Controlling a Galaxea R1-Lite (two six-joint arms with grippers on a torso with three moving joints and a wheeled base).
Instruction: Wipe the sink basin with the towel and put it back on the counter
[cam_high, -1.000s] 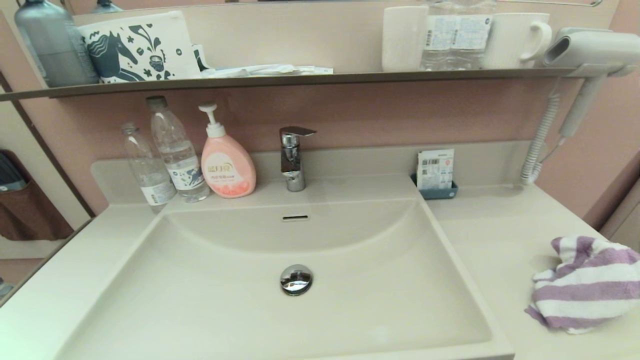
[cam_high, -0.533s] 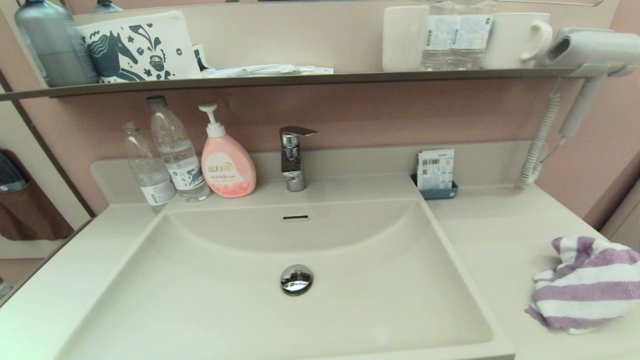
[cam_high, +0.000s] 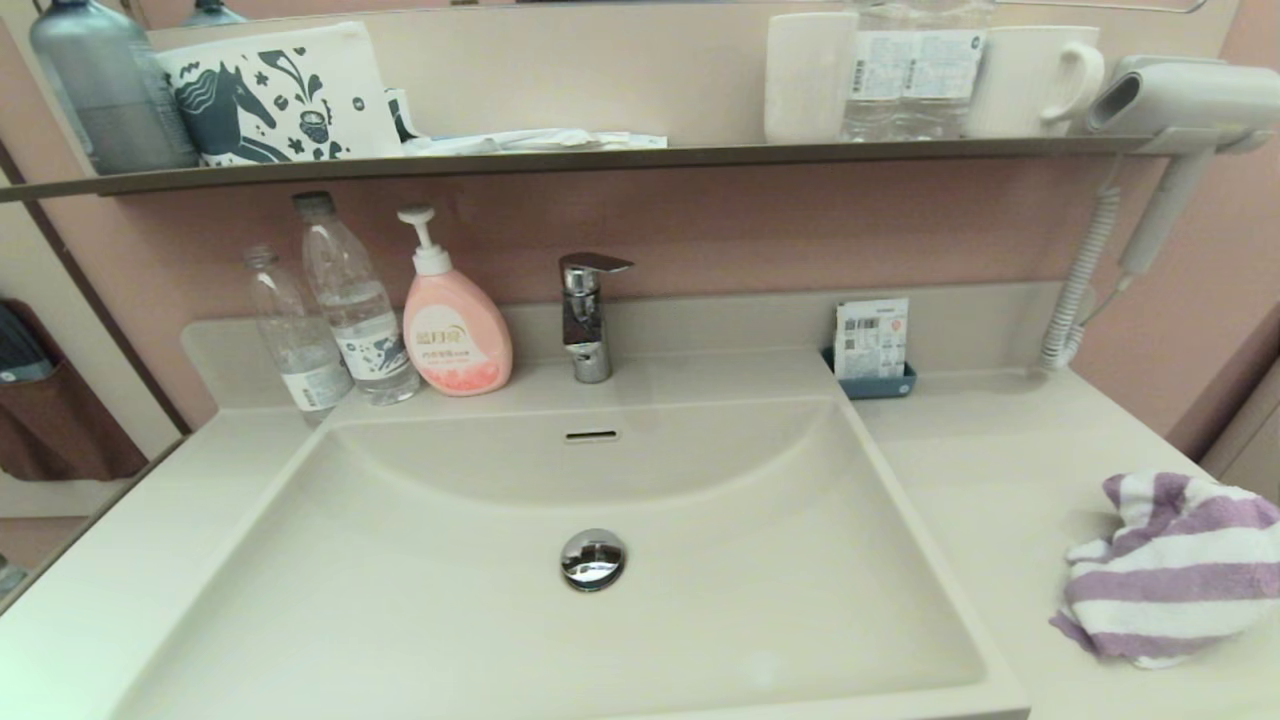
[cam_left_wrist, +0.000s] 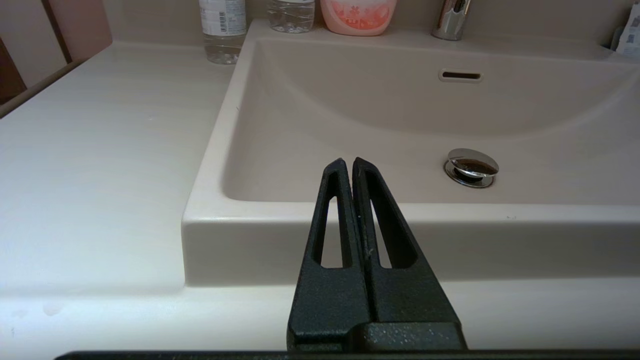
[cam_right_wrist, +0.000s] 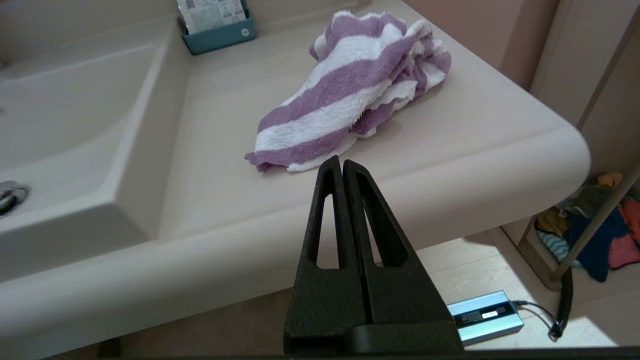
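Note:
The purple-and-white striped towel (cam_high: 1175, 565) (cam_right_wrist: 350, 95) lies crumpled on the counter (cam_high: 1000, 480) to the right of the sink basin (cam_high: 450, 610), near the counter's right edge. The basin holds a chrome drain plug (cam_high: 592, 558) (cam_left_wrist: 471, 166) and an overflow slot (cam_high: 591, 435). Neither arm shows in the head view. My right gripper (cam_right_wrist: 342, 162) is shut and empty, hanging in front of the counter's front edge, short of the towel. My left gripper (cam_left_wrist: 348, 162) is shut and empty, low before the basin's front rim, left of the drain.
A faucet (cam_high: 588, 315), a pink soap pump (cam_high: 455, 335) and two clear bottles (cam_high: 330, 320) stand behind the basin. A small teal tray (cam_high: 873, 378) sits at the back right. A dark shelf (cam_high: 600, 158) with cups runs above; a hairdryer (cam_high: 1170, 110) hangs right.

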